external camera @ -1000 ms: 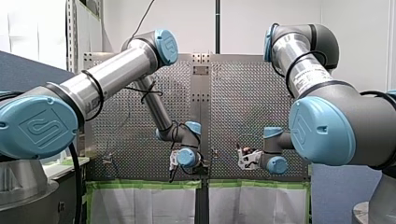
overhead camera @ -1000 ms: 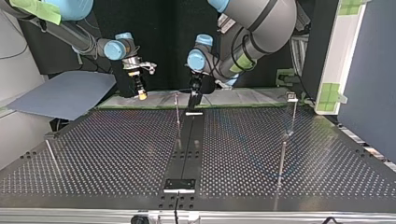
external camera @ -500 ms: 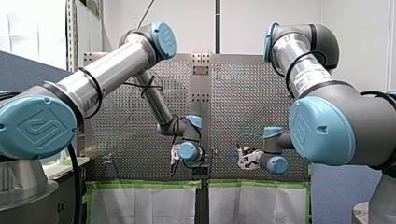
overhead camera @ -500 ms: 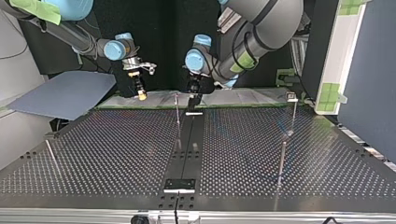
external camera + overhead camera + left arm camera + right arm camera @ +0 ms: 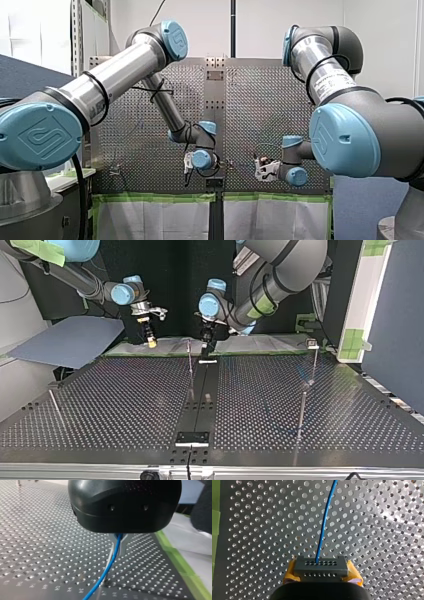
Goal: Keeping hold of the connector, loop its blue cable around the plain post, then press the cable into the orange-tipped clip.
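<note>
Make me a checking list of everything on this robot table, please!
Surface: perforated metal table, shiny, dotted with holes.
Job's things: dark grey block connector; slim upright metal posts; orange-tipped clip not made out.
Clutter: nothing seen.
Grippers: my right tool grips the connector between yellow pads; my left tool is shut on the thin blue cable.
Cables: the blue cable leaves the connector and passes between my left tool's metal fingers.
Surroundings: green tape strip along the table's edge; blue-grey flat sheet beside the table.
</note>
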### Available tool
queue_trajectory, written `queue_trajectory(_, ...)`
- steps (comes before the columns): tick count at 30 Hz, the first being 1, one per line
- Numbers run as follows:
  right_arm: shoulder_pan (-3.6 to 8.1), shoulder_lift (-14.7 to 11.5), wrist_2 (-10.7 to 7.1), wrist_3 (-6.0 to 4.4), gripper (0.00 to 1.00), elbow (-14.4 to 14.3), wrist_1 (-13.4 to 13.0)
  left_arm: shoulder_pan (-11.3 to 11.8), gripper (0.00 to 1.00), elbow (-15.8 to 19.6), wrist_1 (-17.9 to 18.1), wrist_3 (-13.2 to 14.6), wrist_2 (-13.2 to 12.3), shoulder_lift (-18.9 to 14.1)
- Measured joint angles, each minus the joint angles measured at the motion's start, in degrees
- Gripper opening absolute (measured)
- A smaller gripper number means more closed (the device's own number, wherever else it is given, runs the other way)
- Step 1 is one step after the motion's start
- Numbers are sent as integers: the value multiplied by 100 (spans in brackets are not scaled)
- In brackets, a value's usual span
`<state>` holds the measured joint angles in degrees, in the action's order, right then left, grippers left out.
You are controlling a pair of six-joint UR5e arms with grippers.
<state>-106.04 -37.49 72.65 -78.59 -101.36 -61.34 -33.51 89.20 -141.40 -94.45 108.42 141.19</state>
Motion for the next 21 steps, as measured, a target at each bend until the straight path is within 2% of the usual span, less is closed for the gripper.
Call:
queue_trajectory(5, 5, 0, -23, -29, 0, 54, 23, 70, 4, -41, 151, -128, -118, 10)
queue_trajectory(21, 16, -1, -31, -46, 0, 87, 11, 186, 4, -161, 130, -293, -210, 251)
